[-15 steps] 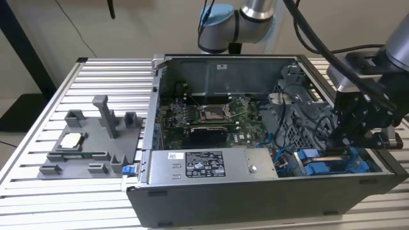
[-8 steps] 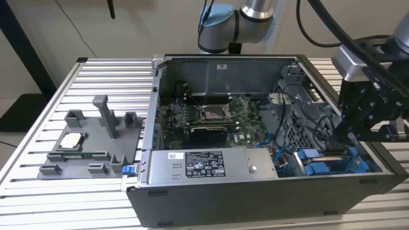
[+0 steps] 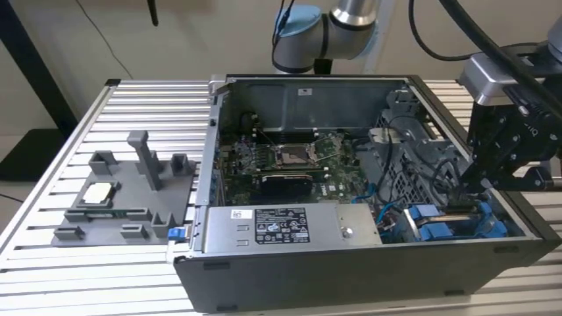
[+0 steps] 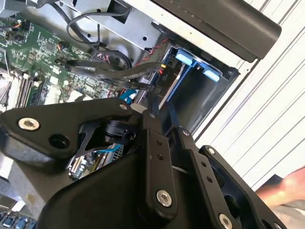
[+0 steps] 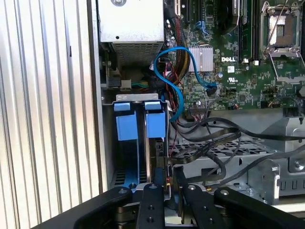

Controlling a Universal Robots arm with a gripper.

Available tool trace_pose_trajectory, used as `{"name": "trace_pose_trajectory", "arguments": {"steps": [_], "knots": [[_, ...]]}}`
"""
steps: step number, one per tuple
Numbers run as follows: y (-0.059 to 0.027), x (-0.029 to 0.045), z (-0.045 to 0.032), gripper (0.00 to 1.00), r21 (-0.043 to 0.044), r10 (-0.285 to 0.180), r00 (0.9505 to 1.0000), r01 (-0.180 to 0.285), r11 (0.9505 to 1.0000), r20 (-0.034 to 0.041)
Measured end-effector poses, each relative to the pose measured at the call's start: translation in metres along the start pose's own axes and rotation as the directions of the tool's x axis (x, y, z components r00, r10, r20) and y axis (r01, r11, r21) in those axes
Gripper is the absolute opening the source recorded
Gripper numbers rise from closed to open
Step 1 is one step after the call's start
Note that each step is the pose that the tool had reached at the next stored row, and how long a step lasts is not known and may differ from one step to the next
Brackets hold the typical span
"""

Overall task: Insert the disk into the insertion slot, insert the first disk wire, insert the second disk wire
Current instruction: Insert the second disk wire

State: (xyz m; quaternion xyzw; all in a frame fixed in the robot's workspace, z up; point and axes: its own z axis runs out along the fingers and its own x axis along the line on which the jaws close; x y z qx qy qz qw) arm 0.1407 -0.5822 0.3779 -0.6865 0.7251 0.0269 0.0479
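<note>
Tool (image 5: pixel 164 188): black linkage arms fill the near edge of both wrist views; the fingers (image 4: pixel 151 102) stand drawn together on a thin dark connector with flat black wires (image 5: pixel 205 143) trailing from it, right at the disk's rear edge. I cannot tell whether the connector is seated.
Disk (image 5: pixel 153 157): standing on edge inside the insertion slot, its bright blue carrier tabs showing at the bay's mouth; in the exterior view it lies at the case's near corner on the exterior view's right.
Insertion slot (image 5: pixel 108 143): grey metal bay against the case's side wall, next to the power supply (image 3: pixel 290 227).
Blue cable (image 5: pixel 176 76): loops from the motherboard (image 3: pixel 290 155) down toward the bay.
PC case (image 3: pixel 351 270): lying open on the slatted metal counter (image 3: pixel 131 105), side panel off.
Grey fixture (image 3: pixel 131 197): on the counter on the exterior view's left, well apart from the tool, with a small pale part resting in it.
Arm (image 3: pixel 514 131): reaches down into the case from the exterior view's right.
</note>
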Motion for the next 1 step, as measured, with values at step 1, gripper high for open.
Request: {"name": "trace_pose_trajectory", "arguments": {"steps": [1], "knots": [[0.0, 0.0, 0.0, 0.23, 0.0, 0.0, 1.0, 0.0, 1.0, 0.0]]}}
